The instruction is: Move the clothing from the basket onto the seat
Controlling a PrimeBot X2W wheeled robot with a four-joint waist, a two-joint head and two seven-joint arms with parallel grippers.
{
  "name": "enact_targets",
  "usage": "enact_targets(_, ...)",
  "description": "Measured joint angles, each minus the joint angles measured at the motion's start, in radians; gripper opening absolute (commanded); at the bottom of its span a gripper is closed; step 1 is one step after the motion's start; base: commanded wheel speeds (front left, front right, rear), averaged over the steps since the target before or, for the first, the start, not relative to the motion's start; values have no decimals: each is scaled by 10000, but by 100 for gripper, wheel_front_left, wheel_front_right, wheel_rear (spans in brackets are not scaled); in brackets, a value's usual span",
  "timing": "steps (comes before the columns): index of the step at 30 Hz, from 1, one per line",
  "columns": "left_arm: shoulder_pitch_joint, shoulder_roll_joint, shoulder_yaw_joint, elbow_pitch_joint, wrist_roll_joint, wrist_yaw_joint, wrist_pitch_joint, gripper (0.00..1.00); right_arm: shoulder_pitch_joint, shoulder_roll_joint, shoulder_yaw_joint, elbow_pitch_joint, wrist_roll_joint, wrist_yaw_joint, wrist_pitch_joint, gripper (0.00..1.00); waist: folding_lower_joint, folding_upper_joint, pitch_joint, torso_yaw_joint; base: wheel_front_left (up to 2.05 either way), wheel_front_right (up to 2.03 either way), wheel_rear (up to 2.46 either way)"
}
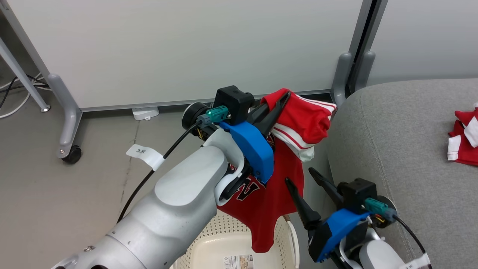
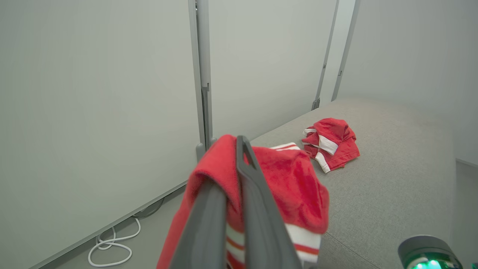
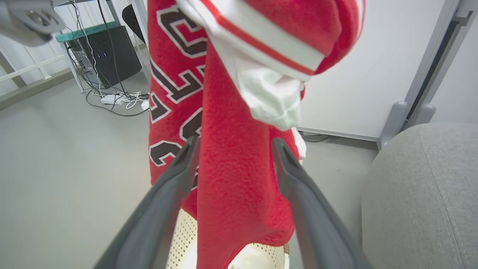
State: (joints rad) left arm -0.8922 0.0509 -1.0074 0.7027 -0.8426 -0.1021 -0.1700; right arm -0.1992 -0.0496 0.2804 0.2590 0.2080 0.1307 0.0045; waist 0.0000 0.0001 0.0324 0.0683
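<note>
Holding jersey (image 1: 274, 196) above basket (image 1: 224, 231): left gripper (image 1: 284, 98) clamped tight on it; right gripper (image 1: 298, 175) spread wide, empty, near left edge of seat (image 1: 392, 142).

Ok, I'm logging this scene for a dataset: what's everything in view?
jersey: one, red with white trim and black lettering, hanging above the basket
second garment: one, red and white, crumpled on the seat
basket: one, cream, on the floor beside the seat
seat: one, grey, right of the basket
partition panels: at least three, white, behind
cables: several, white and black, on the floor
left gripper: dark, shut on the jersey
right gripper: dark, open, beside the hanging jersey
</note>
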Motion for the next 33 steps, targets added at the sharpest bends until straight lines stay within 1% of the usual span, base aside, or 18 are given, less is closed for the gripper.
enact_targets(7, -123, 2, -230, -77, -171, 59, -23, 0, -1172, -2, 453, 1735, -33, 0, -35, 100, 0, 0, 25, 59, 0, 0, 0)
enact_targets(8, -123, 2, -230, -77, -171, 59, -23, 0, -1172, -2, 453, 1735, -33, 0, -35, 100, 0, 0, 25, 59, 0, 0, 0)
enact_targets(9, -146, 0, -334, -94, -203, 65, -35, 0, -1484, 0, 571, 2169, -29, -2, -104, 100, 0, 0, 40, 83, 0, 0, 0)
enact_targets(10, -146, 0, -334, -94, -203, 65, -35, 0, -1484, 0, 571, 2169, -29, -2, -104, 100, 0, 0, 40, 83, 0, 0, 0)
enact_targets(11, -176, 0, -397, -130, -284, 92, -38, 0, -1805, 0, 602, 2564, -29, 0, -198, 100, 0, 0, 61, 108, 0, 0, 0)
enact_targets(16, -307, -2, -617, -282, -474, 140, -77, 0, -2558, -2, 598, 3716, 86, 0, -412, 100, 0, 0, 105, 157, 0, 0, 0)
enact_targets(19, -318, 0, -734, -366, -571, 148, -81, 0, -2897, -4, 759, 4217, 263, 0, -512, 100, 0, 0, 95, 180, 0, 0, 0)
enact_targets(23, -343, 2, -899, -487, -698, 180, -90, 0, -3301, -2, 1248, 4761, 591, 0, -637, 100, 1, -1, 57, 221, 0, 0, 0)
enact_targets(33, -383, 0, -1356, -779, -1097, 236, -92, 0, -4090, -2, 1708, 6098, 550, 0, -677, 100, 0, 0, -105, 361, 0, 0, 0)
